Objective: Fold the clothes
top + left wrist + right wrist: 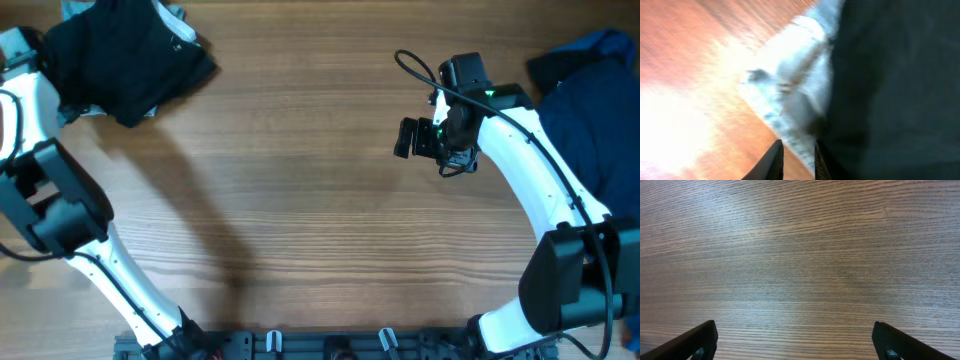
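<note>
Nearest first, the findings at this moment were:

- Both of your arms rose from the front rail (320, 343) of the wooden table (300, 220).
- Further in, right of centre, your right gripper (404, 138) hung over bare wood. Its jaws were spread wide and it carried nothing. In its wrist view, the two fingers (695, 342) sat at opposite lower corners with only wood grain between them.
- Beyond it, at the far right edge, a dark blue garment (590, 100) lay crumpled. In the overhead view, the right arm crossed in front of part of it.
- At the far left corner, a black garment (120, 55) lay bunched up, with a pale grey cloth (176, 20) showing at its far side. Your left arm reached up to this pile.
- The left wrist view was blurred. It showed your left gripper (798, 145) with its fingers close together, a narrow gap between them, at the edge of the pale cloth beside the black garment. You could not tell whether it was pinching fabric.
</note>
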